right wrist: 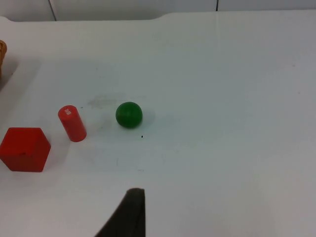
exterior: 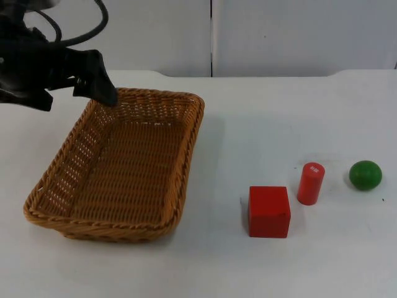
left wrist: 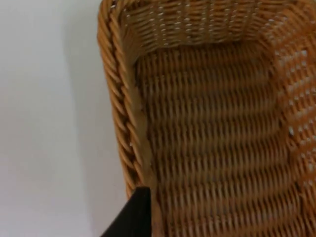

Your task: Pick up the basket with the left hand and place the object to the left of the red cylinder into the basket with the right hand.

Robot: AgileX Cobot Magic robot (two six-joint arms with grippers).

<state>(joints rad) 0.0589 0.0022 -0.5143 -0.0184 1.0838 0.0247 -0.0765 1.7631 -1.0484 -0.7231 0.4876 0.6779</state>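
— Where is the left gripper point(exterior: 102, 87)?
— Upper left of the top view, at the basket's point(exterior: 124, 167) far rim. Its fingers are open.
— And the red cube point(exterior: 269, 211)?
— Lower right, on the white surface point(exterior: 279, 112), just left of the red cylinder point(exterior: 310, 183). Little room between them.
— The right gripper point(right wrist: 129, 212)?
— It hangs over the surface; cannot tell its fingers.

Robot lab, bare white table point(exterior: 260, 112), grey partition wall point(exterior: 298, 31)

Bright even light, soft shadows beside basket point(exterior: 118, 167) and red cube point(exterior: 269, 212), left wrist view slightly blurred
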